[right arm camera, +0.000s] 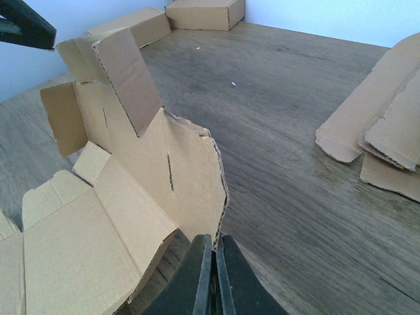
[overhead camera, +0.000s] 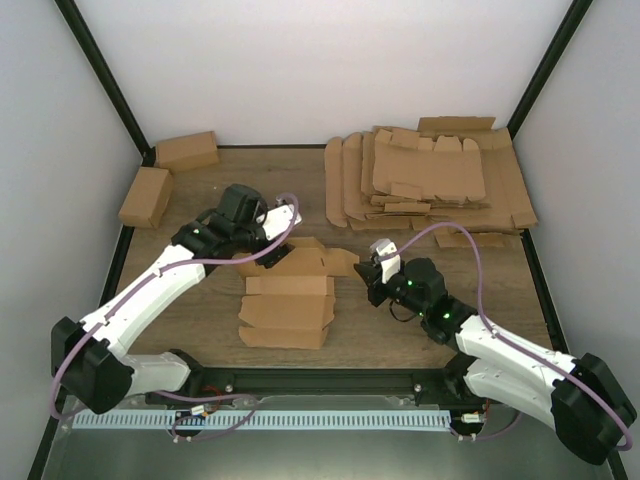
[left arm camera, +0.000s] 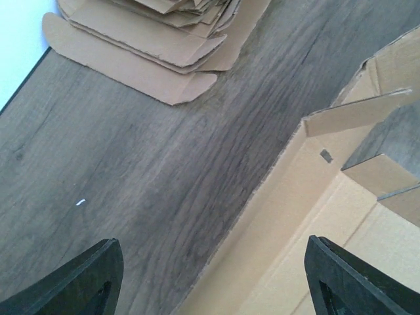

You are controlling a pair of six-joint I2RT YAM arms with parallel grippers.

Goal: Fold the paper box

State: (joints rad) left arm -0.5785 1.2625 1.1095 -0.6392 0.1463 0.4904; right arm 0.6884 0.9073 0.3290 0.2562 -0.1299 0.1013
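On the bench (overhead camera: 200, 310), wall-raising seems under way: the right gripper (right arm camera: 213, 248) clamps the paper box (overhead camera: 288, 300) by its right flap; the left gripper (left arm camera: 212, 252), spread wide and empty, should probably lift the far flap.

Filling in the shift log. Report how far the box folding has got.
Done: little; a few flaps of the box stand up, the rest lies open on the table. In hand: right gripper looks shut on a panel's edge, holding it raised; left gripper hangs open over its far edge. Left: raising the walls, closing the ends. Two other boxes, far left, are already folded.
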